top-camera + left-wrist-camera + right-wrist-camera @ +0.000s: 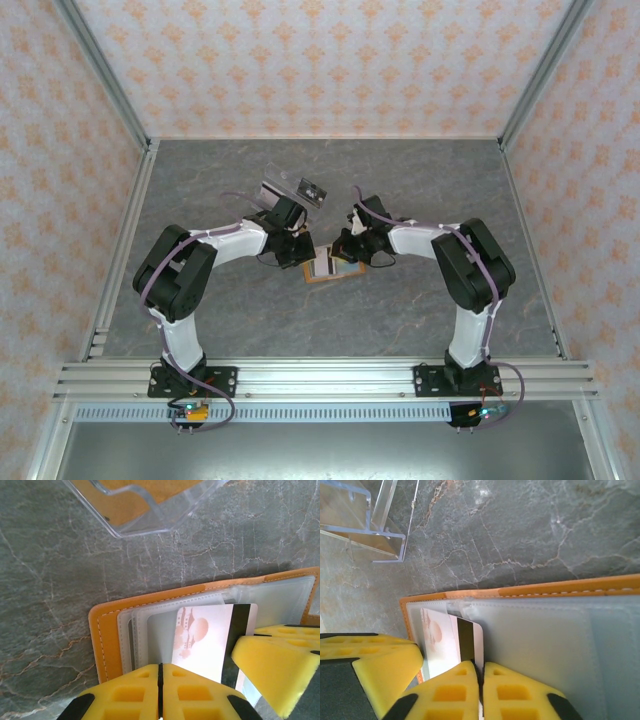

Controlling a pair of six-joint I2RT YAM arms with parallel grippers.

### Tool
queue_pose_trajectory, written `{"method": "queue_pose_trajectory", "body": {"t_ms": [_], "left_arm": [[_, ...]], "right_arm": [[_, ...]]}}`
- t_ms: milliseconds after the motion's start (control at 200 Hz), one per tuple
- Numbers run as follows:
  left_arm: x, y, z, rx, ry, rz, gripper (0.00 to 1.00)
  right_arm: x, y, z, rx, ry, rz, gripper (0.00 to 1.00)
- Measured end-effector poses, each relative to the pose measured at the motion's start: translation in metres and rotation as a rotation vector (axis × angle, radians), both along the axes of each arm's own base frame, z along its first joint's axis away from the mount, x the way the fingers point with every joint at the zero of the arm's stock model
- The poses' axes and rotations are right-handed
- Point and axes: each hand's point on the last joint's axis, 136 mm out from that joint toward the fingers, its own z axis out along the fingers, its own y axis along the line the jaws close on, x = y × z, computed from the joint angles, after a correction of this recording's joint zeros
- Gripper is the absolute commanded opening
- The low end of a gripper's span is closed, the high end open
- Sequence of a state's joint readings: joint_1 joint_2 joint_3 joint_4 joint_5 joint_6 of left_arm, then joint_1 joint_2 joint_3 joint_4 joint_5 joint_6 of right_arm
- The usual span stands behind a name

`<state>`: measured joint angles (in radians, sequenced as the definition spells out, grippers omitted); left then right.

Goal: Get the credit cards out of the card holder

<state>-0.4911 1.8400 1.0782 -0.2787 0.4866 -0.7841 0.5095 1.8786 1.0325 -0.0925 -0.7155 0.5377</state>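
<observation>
Cards, where are they? (op)

One card (205, 635) shows in the holder, white w/ a dark stripe. It lies on the grey pockets of the open holder (102, 640), which is flat on the table (50, 580) btw your two arms. Can't tell how far out of its pocket it is, as the near end is hidden under fingers. Another striped card and a dark one show at the clear stand. (ann)

Grippers? (op)

Both pressed together, no gap at the seams. Your left gripper (160, 672) has its tips down on the pockets, w/ the card just right of its seam in the left wrist view. Your right gripper (481, 675) sits w/ its seam right on the card's striped edge. Can't tell if that edge is nipped btw the pads or only lies under them, so no call on a hold. (ann)

Which way to pull? (op)

Stripe runs straight away from the tips in both wrist views, so the long axis prob lies along your reach, across the holder's length. Both arms are right at it, but right has the stripe edge. My guess: slide w/ right while left pins the holder. Risk is the holder dragging along. (ann)

Text, brands? (op)

None legible. Card has a pinkish print, a bldg-like shape + a disc, no words readable. Beyond the holder is a clear stand (145, 515), no label seen. (ann)
</observation>
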Motion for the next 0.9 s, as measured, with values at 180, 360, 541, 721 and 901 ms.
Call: {"method": "queue_pose_trajectory", "body": {"t_ms": [180, 360, 541, 721, 901], "left_arm": [[0.000, 0.002, -0.001, 0.009, -0.002, 0.002, 0.14], [0.002, 0.002, 0.004, 0.017, -0.007, 0.001, 0.31], [0.004, 0.007, 0.024, 0.020, -0.037, -0.003, 0.52], [0.026, 0.033, 0.073, -0.078, -0.150, 0.071, 0.67], [0.036, 0.053, 0.115, -0.235, -0.269, 0.127, 0.75]], "right_arm": [[0.001, -0.009, 0.012, -0.024, -0.053, -0.020, 0.00], [0.002, -0.026, 0.032, -0.063, -0.138, -0.043, 0.00], [0.004, -0.032, 0.055, -0.044, -0.213, -0.033, 0.00], [0.007, -0.030, 0.083, 0.046, -0.272, 0.007, 0.00], [0.013, -0.012, 0.121, 0.195, -0.322, 0.069, 0.00]]}}
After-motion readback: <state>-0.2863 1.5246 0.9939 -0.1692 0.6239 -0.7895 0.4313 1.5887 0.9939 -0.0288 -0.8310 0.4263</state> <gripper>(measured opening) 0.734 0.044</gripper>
